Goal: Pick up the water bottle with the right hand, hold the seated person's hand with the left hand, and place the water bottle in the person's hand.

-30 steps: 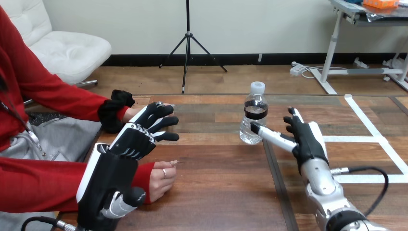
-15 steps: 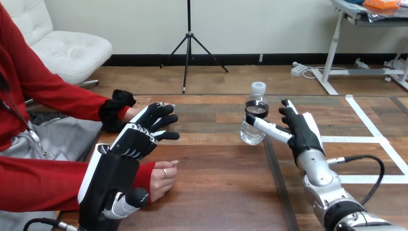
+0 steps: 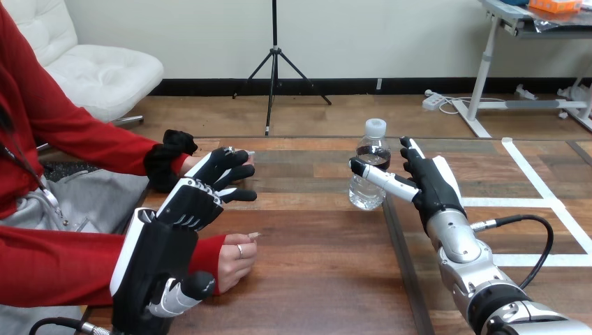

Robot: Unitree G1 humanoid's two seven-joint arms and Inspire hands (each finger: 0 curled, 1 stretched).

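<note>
water bottle [image 3: 364, 195] upright on worktop [image 3: 314, 279], long axis vertical, white cap on top and closed. it stands near the middle of the far half, just left of a dark seam in the wood. body is clear with a dark band round the upper part; water level cannot be read.

right hand [image 3: 434, 187] is just right of the water bottle, spread wide. its thumb reaches left across the front of the bottle and its fingers point forward beside it. nothing is gripped, and thumb contact cannot be told.

left hand [image 3: 187, 204] lies over the person's far hand [image 3: 192, 165], fingers nearly straight, not closed round it.

person's near hand [image 3: 234, 259] rests on the wood as a loose fist, beside the left forearm.

worktop is brown wood planks, with white tape [image 3: 513, 202] lines on its right part.
</note>
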